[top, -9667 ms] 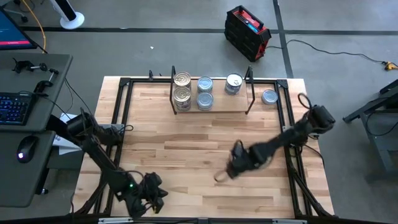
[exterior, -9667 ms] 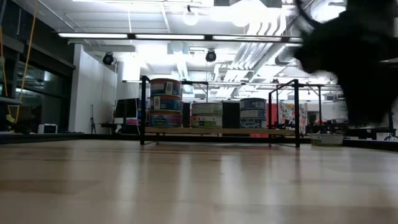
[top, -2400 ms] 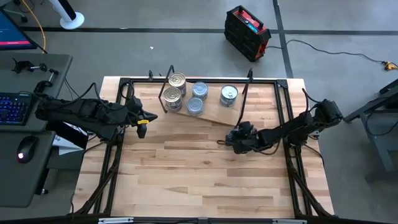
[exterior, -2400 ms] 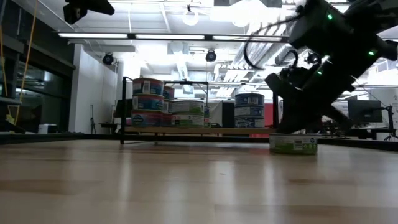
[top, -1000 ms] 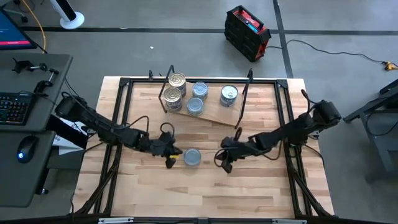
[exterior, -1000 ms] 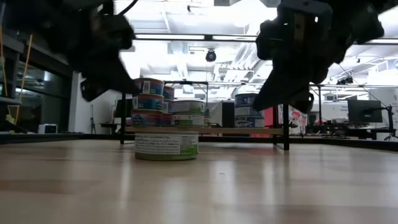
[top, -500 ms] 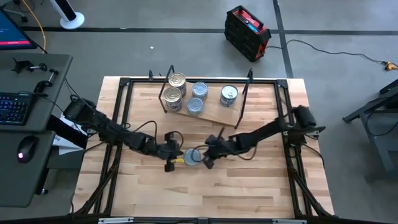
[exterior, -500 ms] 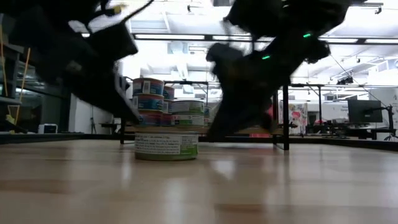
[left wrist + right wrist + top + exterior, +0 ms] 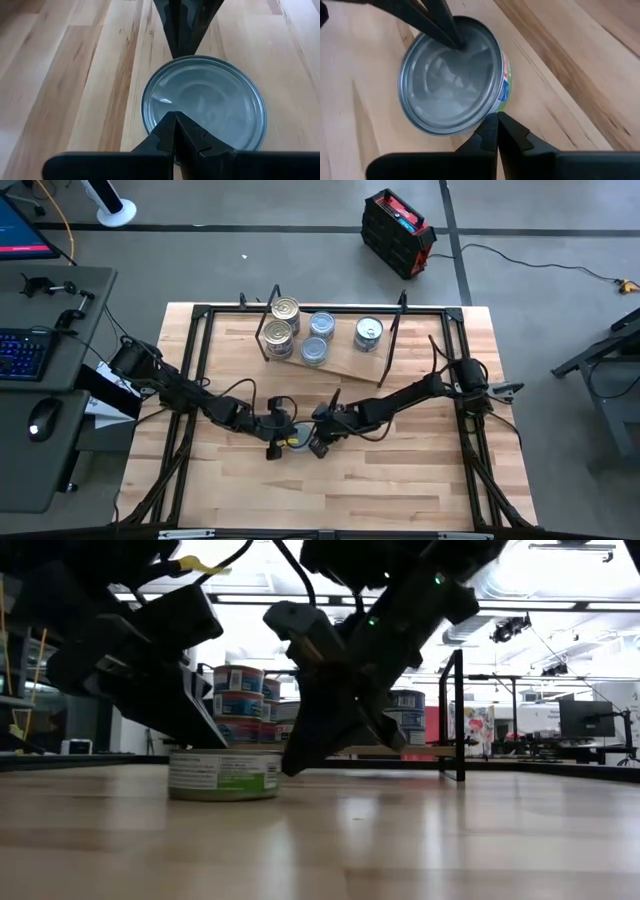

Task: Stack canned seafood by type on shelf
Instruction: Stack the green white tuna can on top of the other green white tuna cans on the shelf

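One tin of canned seafood, with a silver lid and a green-and-white label, stands upright on the tabletop near the table's middle. My left gripper is shut, its tip at the tin's left rim. My right gripper is shut too, at the tin's right side. In the high view both grippers meet over the tin and cover most of it. At the far side stands the shelf, turned askew. It carries two gold tins and several silver-blue ones. My left gripper rests its shut fingertips on the tin's lid just inside the left rim, slanting down from the table's left. The tin stands flat on the table. My right gripper sets its shut fingertips against the tin's right side wall below the rim, slanting down from the table's right.
A black frame runs round the tabletop, with rails along both sides. Bare wooden board lies between the tin and the near edge. In the low view the shelf's stacked tins show behind the arms.
My right gripper has gone toward the table's left and down to the tin, and has shut. My left gripper has sunk onto the tin and rolled about its own axis. The tin has moved from the right of the shelf to near the table's middle, still upright.
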Controlling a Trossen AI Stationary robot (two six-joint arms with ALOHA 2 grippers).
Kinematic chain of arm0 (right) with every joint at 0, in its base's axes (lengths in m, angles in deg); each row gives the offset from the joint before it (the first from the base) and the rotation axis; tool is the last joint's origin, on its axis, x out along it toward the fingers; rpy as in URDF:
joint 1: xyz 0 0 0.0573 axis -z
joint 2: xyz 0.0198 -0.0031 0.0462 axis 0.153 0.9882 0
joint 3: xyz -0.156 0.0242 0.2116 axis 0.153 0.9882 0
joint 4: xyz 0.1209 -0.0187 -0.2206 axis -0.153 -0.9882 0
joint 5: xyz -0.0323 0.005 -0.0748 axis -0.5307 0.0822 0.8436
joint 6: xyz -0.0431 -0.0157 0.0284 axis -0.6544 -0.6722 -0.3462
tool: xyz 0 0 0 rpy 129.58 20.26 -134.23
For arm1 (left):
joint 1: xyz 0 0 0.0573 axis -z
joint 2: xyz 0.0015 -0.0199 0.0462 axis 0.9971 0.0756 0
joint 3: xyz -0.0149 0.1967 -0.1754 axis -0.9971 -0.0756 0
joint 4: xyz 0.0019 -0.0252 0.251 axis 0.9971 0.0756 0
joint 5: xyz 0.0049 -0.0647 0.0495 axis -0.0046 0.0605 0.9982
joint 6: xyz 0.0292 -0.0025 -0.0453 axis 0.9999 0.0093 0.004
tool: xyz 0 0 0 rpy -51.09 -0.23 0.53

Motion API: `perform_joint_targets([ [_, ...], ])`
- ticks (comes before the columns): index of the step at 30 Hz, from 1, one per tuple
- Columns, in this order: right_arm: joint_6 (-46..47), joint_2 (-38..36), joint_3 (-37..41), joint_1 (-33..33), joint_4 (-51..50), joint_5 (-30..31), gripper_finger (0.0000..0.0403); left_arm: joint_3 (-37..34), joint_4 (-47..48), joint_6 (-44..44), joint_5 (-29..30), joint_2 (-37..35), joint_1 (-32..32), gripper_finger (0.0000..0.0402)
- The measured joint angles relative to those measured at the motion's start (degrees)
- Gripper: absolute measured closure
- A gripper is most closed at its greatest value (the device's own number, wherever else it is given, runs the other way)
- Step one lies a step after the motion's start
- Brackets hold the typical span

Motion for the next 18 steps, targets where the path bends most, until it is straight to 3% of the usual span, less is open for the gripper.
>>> perform_joint_targets([
  [18,-2.38,-0.13,-6.29,-0.03,-0.16,0.35,0.0403,-0.04,0.72,2.91,6.77,0.09,-0.06,0.0401],
])
